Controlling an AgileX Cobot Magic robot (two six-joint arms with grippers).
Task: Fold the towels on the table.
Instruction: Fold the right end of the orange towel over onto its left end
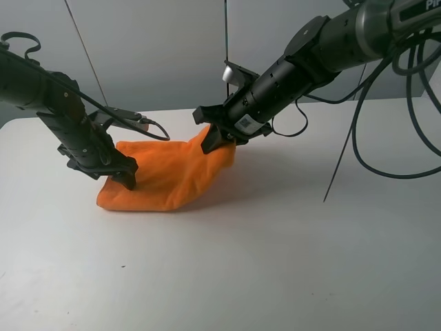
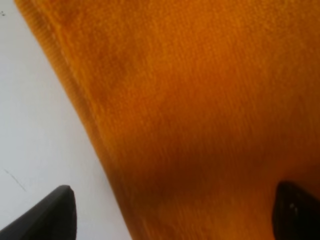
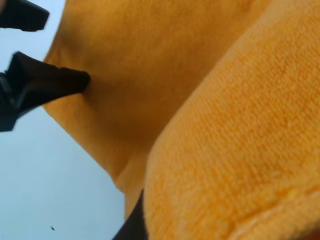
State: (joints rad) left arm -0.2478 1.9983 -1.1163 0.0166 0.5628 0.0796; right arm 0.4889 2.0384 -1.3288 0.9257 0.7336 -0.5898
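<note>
The orange towel (image 1: 165, 176) lies bunched on the white table (image 1: 275, 262), left of centre. My right gripper (image 1: 215, 140) is shut on the towel's right far corner and holds it lifted off the table. In the right wrist view the towel (image 3: 240, 150) fills most of the frame and hides most of one dark finger (image 3: 134, 225). My left gripper (image 1: 128, 181) is down on the towel's left part, jaws open. In the left wrist view its fingertips (image 2: 55, 215) stand wide apart over the towel (image 2: 200, 100) and its hem. No label shows on the towel.
Black cables (image 1: 358, 138) hang from the right arm over the table's right part. A thin line (image 1: 89, 55) runs up the grey back wall. The left gripper's fingers (image 3: 45, 85) show in the right wrist view, against the towel.
</note>
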